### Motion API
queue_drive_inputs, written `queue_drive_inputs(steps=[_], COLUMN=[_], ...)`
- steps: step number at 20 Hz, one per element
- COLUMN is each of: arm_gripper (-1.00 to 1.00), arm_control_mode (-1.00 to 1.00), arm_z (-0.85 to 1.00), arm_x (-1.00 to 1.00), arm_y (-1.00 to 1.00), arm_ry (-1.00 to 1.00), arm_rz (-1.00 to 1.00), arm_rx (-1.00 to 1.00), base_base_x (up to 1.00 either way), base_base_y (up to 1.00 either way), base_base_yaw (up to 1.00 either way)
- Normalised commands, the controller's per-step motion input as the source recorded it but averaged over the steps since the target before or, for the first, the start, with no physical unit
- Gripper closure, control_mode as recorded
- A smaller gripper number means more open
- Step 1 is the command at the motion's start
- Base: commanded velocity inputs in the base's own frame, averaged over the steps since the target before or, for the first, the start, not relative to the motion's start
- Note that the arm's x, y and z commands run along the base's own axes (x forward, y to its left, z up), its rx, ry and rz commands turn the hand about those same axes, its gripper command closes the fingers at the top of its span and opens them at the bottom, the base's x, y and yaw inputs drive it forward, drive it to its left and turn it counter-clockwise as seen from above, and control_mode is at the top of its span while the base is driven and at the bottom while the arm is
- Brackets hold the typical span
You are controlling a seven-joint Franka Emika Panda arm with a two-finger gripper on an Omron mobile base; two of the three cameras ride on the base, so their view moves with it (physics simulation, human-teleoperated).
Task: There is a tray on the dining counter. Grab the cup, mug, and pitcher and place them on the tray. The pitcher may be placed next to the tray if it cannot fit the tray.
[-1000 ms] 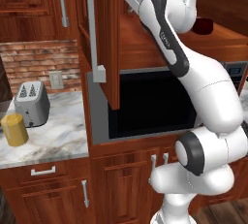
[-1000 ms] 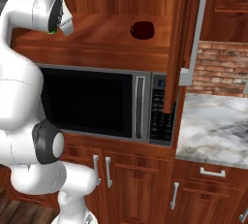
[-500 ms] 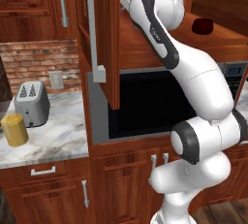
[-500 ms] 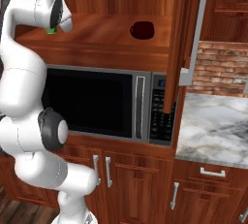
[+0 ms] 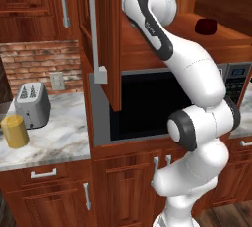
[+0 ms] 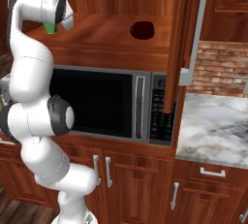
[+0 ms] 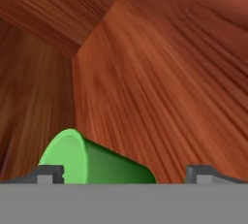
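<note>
Taking the microwave (image 5: 162,103) as the landmark and working left to right: the pitcher (image 5: 14,131) stands on the marble counter (image 5: 54,140) well to the left of it, just beside the grey toaster (image 5: 32,104); the cup (image 6: 50,27) stands on the wooden cabinet shelf (image 6: 106,36) above its left end; the mug (image 6: 142,29) sits on the same shelf above its right half, well apart from the cup. The step in hand appears to be the grasp of the cup. In the hand view the cup (image 7: 92,160) lies between the two fingertips (image 7: 47,173), off-centre toward one of them, and the jaws stand spread wide with nothing held. To do this well, I judge the gripper (image 7: 123,174) should be centred on the cup's body, advanced until the tips pass its widest part, then closed gently; the taper invites slipping, and the cabinet walls leave little room for correction. The arm rises steeply from the base, elbow bent high, wrist reaching into the open cabinet beside the cup.
</note>
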Motion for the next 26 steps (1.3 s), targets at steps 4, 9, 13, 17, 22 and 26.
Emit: queue_drive_inputs(steps=[4,9,13,17,22,26], arm_gripper=[-1.0,-1.0,-1.0,-1.0,-1.0,-1.0], arm_control_mode=[-1.0,-1.0,-1.0,-1.0,-1.0,-1.0], arm_z=[0.07,0.01,0.0,0.0,0.0,-0.01], arm_x=[0.04,0.0,0.0,0.0,0.0,0.0], arm_y=[0.04,0.08,0.27,0.26,0.08,0.0], arm_ry=[0.02,0.03,0.05,0.04,0.05,0.07], arm_rz=[0.04,0.05,0.03,0.01,0.01,0.04], arm_rx=[0.0,0.0,0.0,0.0,0.0,0.0], base_base_x=[0.0,0.0,0.0,0.0,0.0,0.0], base_base_y=[0.0,0.0,0.0,0.0,0.0,0.0], base_base_yaw=[0.0,0.0,0.0,0.0,0.0,0.0])
